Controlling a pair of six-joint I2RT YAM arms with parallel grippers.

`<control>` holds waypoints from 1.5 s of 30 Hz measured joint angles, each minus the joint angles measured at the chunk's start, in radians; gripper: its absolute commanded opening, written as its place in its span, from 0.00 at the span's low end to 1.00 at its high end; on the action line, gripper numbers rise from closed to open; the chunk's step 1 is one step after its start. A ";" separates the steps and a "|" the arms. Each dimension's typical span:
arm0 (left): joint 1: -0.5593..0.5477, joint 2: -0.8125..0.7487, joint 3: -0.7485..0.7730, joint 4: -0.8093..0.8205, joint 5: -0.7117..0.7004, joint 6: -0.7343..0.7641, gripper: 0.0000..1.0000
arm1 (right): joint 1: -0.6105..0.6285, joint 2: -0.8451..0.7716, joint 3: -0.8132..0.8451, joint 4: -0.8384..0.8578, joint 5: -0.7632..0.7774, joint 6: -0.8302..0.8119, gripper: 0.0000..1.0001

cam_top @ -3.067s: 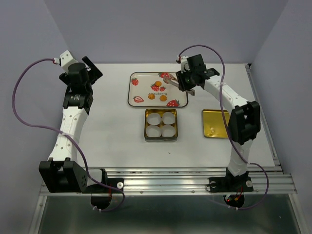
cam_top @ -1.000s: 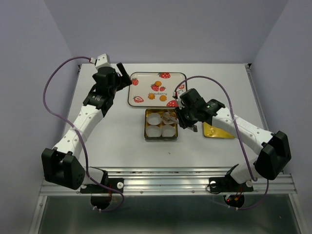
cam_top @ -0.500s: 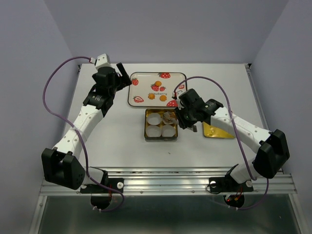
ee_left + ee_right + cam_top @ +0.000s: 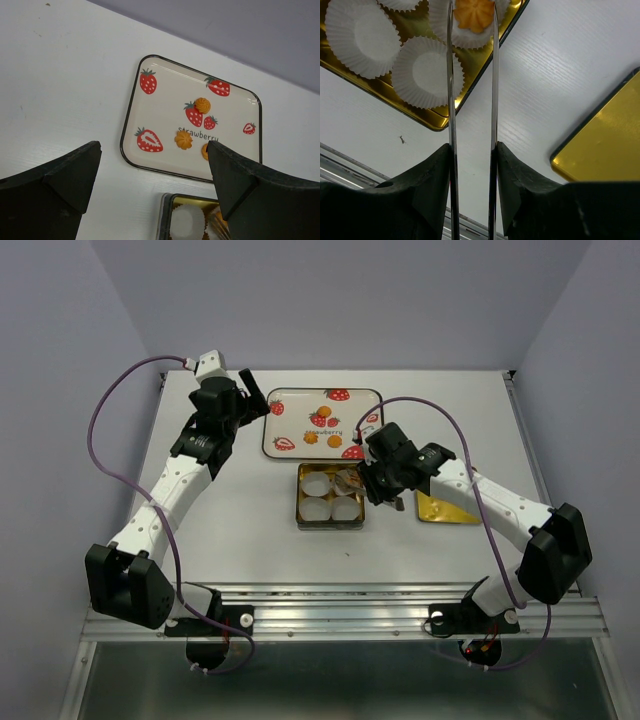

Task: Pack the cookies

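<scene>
Right gripper [image 4: 350,478] is over the far-right compartment of the square gold tin [image 4: 434,122], with its two thin metal blades pointing down into it. One cookie [image 4: 474,12] sits in the white paper cup of that compartment, directly between the blades. Blade gap is narrow, about the cookie's width, and both blades appear to meet its sides; read as opening to release it. The cookie's underside seems to rest in the cup, though contact is not certain from the right wrist view. Two other paper cups [image 4: 362,37] and [image 4: 427,75] in the tin hold nothing; the fourth is cut off at the frame edge. The gold lid [image 4: 605,145] lies flat on the white table [image 4: 535,85], to the right of the tin and apart from it. Left gripper [image 4: 154,150] hovers above the table near the left side of the strawberry tray [image 4: 165,107], jaws spread wide, nothing between them. The three remaining cookies lie on the tray: one [image 4: 202,104] beside the central printed strawberry, one [image 4: 183,140] lower down, and one [image 4: 205,150] partly hidden behind the left gripper's finger.
</scene>
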 measured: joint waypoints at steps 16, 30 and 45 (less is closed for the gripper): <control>0.000 0.000 0.000 -0.001 -0.001 0.000 0.99 | 0.000 -0.001 0.001 0.000 0.000 0.003 0.49; 0.000 0.000 0.000 -0.005 0.000 0.002 0.99 | 0.000 -0.049 0.031 -0.007 -0.007 0.003 0.51; -0.001 0.000 0.000 -0.005 -0.014 0.019 0.99 | -0.012 0.031 0.291 0.051 0.127 0.003 0.50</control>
